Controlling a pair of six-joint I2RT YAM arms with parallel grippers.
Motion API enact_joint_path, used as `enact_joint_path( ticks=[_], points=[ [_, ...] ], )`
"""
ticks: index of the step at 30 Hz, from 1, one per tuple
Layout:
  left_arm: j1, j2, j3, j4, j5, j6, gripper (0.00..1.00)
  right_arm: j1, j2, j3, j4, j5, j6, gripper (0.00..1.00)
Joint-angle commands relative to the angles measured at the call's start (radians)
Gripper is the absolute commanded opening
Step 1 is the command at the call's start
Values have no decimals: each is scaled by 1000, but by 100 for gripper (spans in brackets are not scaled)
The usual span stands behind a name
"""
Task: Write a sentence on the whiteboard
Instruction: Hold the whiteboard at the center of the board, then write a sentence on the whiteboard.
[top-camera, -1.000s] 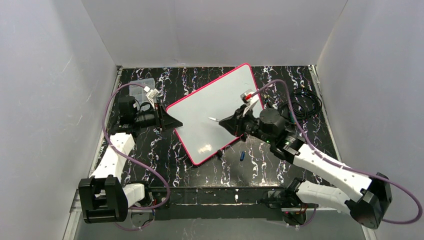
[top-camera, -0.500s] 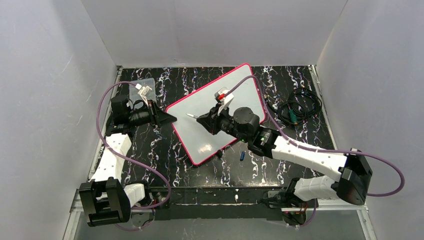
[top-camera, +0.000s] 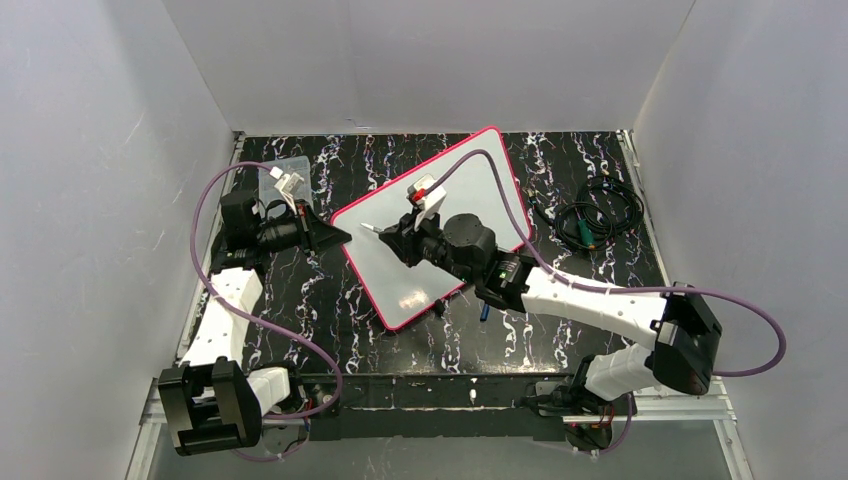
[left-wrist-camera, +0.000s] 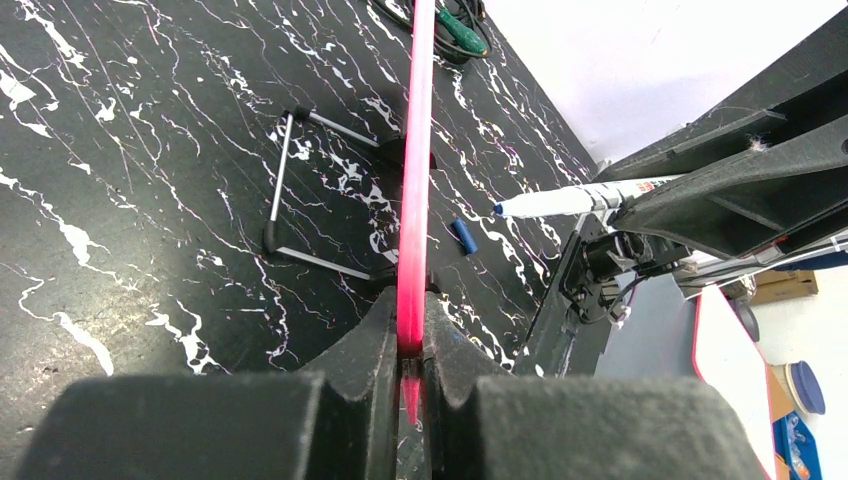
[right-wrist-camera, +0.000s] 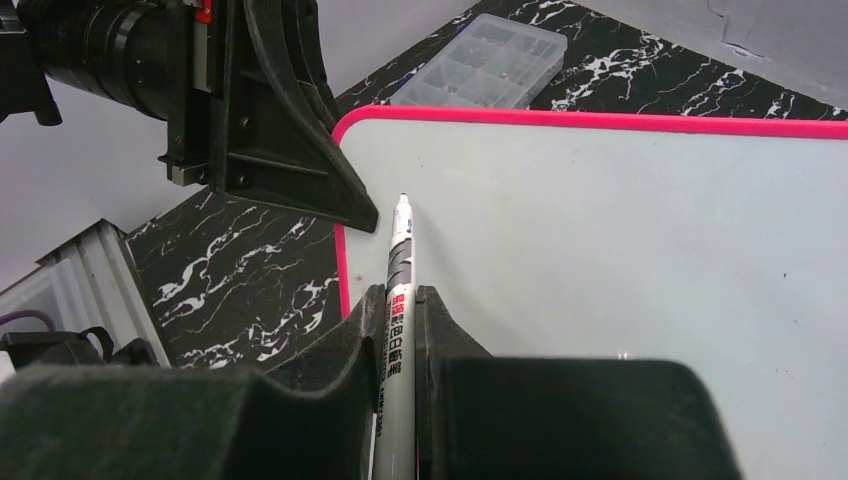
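Note:
The whiteboard leans tilted on its stand, white face up, with a pink-red rim. No sentence is in view on it. My left gripper is shut on the rim at the board's left corner, and the left wrist view shows the jaws pinching the pink edge. My right gripper is shut on a grey marker. The uncapped blue tip points at the board's left corner, close beside the left gripper's fingers. I cannot tell whether the tip touches the board.
A clear plastic compartment box lies at the back left. The marker's blue cap rests on the black marbled table in front of the board. Coiled cables lie at the right. The wire stand props up the board.
My right arm has carried the marker leftward across the board to its left corner. My left gripper has closed on the board's rim.

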Motion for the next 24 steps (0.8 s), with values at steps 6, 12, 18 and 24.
enact_joint_path(
  ticks=[6,12,18,24],
  points=[
    [5,-42,17,-22,8,38,0,19,20,59,80,28,-45,1],
    [3,-49,14,-27,6,46,0,23,39,67,93,35,-53,1],
    [2,-52,12,-30,7,51,0,23,68,88,87,63,-61,1],
    [1,-55,13,-31,10,51,0,23,93,102,62,79,-63,1]
  ],
)
